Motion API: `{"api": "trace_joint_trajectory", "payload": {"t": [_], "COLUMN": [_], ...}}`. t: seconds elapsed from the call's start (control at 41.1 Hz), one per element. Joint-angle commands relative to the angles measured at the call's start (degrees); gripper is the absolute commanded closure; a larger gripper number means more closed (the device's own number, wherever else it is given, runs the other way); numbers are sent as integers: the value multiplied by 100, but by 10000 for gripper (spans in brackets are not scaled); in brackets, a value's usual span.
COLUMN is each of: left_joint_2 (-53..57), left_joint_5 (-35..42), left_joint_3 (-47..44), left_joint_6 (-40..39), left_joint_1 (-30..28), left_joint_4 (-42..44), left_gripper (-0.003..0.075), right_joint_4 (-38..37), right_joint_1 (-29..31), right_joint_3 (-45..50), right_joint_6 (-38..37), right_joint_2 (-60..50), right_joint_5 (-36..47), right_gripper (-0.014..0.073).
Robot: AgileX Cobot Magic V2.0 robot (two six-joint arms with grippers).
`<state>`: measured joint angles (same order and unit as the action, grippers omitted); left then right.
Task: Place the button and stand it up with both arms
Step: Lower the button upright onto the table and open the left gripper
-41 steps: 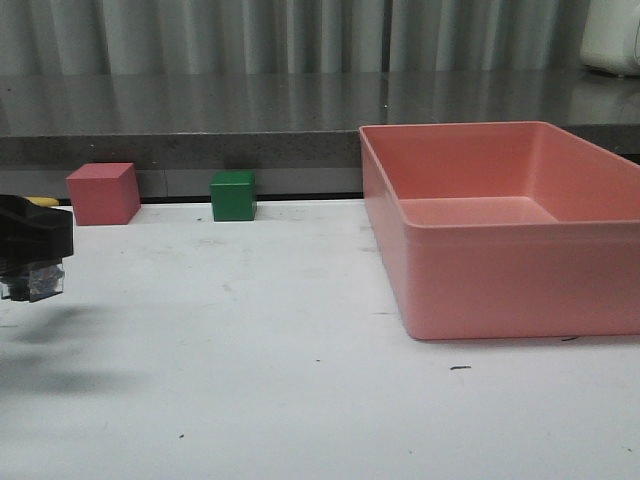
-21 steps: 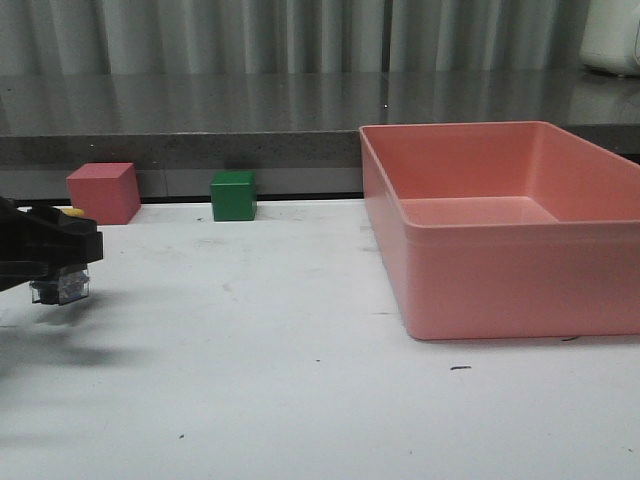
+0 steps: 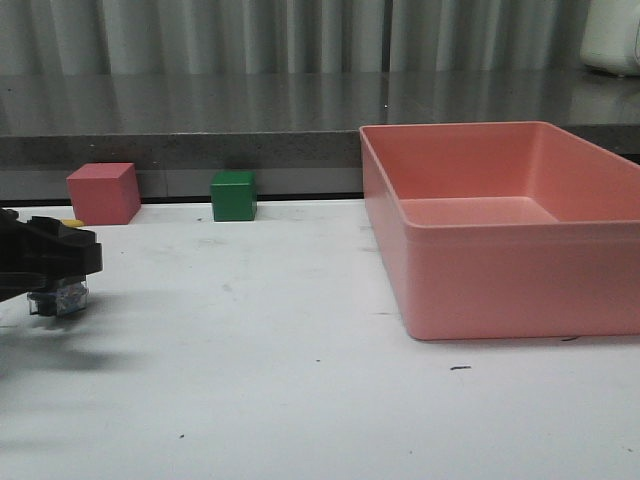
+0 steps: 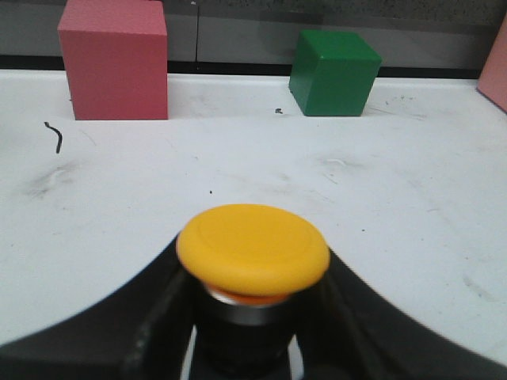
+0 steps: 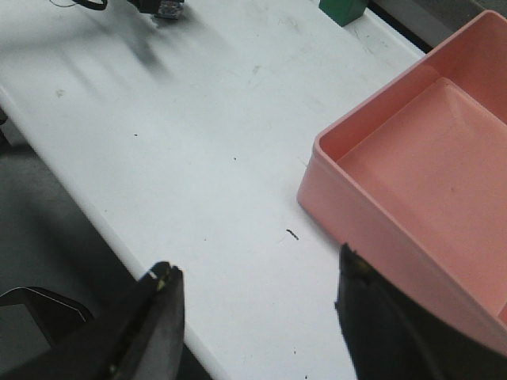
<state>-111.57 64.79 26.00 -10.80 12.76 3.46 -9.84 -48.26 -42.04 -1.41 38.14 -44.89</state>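
Observation:
My left gripper (image 3: 62,262) is at the far left of the front view, low over the white table (image 3: 280,380), and is shut on the button (image 4: 252,247). In the left wrist view the yellow cap points up, above a silver collar, and the black fingers (image 4: 154,321) press the dark body from both sides. The button's terminal end (image 3: 60,298) hangs under the fingers, close to the table; whether it touches is unclear. My right gripper (image 5: 257,281) is open and holds nothing, high above the table's near edge. It is out of the front view.
A pink cube (image 3: 103,193) and a green cube (image 3: 233,195) stand at the back left by the wall. A large pink bin (image 3: 500,290) fills the right side. In the right wrist view the table edge (image 5: 119,237) drops off near my right fingers.
My left gripper has shifted a little to the right and come down with the button, so the terminal end is now lower, nearer the table.

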Motion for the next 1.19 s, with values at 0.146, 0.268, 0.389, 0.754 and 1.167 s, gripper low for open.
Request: {"api": "trace_joint_trajectory", "payload": {"t": [0.146, 0.268, 0.389, 0.754, 1.167], "left_joint_2": [220, 220, 220, 603, 3870], "left_joint_5": [1008, 1028, 1136, 1112, -2706], "left_joint_3": [-9, -64, -191, -801, -1031], "left_joint_6": [-52, -52, -52, -52, -1003], "left_joint_1": [-17, -17, -17, -17, 39], "left_joint_4": [-18, -18, 4, 242, 1471], "left_gripper": [345, 293, 232, 183, 184], "right_joint_4": [-112, -112, -112, -112, -112], "right_joint_1": [25, 25, 25, 25, 25], "right_joint_3": [-137, -137, -137, -137, -137], "right_joint_6": [35, 35, 35, 35, 35], "right_joint_2": [-5, -5, -5, -5, -5], "right_joint_5": [331, 331, 331, 331, 331], "right_gripper": [146, 146, 146, 146, 146]}}
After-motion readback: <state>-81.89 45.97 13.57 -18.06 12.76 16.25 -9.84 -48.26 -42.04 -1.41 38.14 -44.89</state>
